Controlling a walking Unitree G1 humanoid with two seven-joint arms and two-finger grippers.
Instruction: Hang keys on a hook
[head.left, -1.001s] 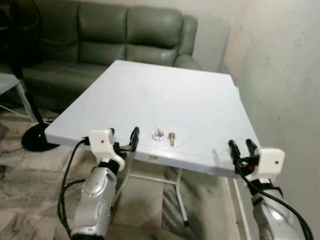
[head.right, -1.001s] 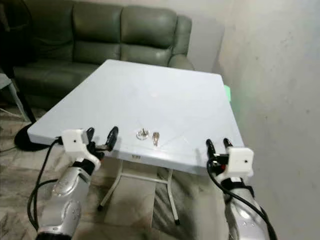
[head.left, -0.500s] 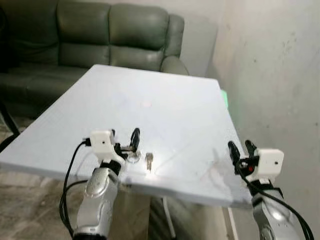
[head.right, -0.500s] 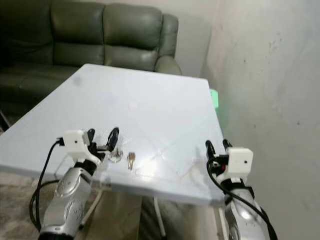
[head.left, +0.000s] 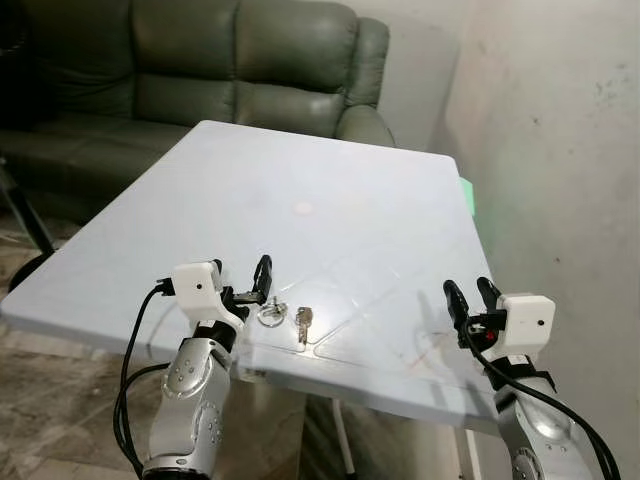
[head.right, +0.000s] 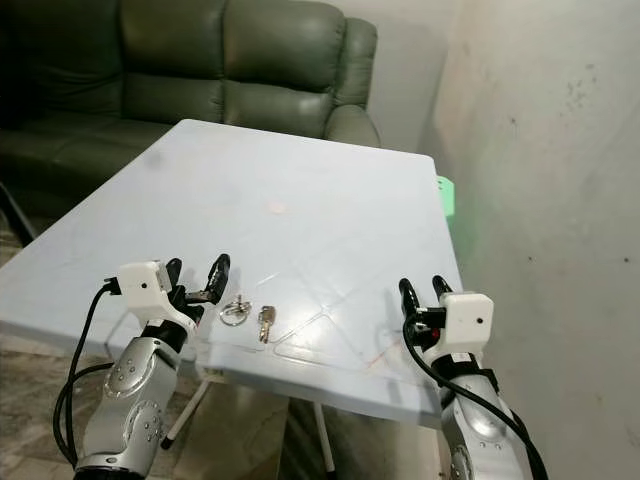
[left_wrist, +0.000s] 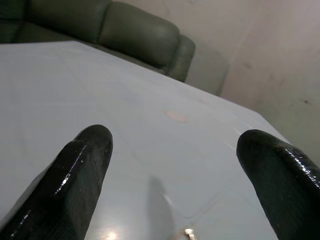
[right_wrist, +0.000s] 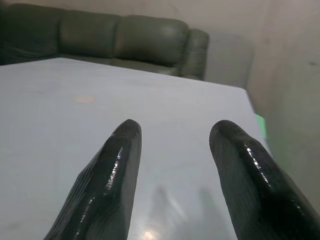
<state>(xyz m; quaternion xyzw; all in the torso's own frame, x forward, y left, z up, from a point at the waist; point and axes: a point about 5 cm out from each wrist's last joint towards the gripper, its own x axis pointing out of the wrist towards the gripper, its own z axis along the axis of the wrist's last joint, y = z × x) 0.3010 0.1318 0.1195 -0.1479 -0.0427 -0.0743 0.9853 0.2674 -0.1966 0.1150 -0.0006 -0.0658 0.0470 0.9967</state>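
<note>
Left tool (head.left: 250, 284) spread, empty | right tool (head.left: 468, 300) spread | keys (head.left: 289, 318): silver ring, small key

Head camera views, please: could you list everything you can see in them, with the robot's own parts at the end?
Table: one, white, in front of the robot, against the wall.
Keys: one small metallic bunch, on the table near its front edge.
Key ring: one, silver, flat on the table beside the keys, on their left.
Sofa: one, dark green, behind the table.
Wall: one, pale, on the right.
Green object: one, at the table's right edge by the wall; cannot tell what.
Left gripper: black fingers open, just left of the key ring.
Right gripper: black fingers open, over the table's front right corner.
</note>
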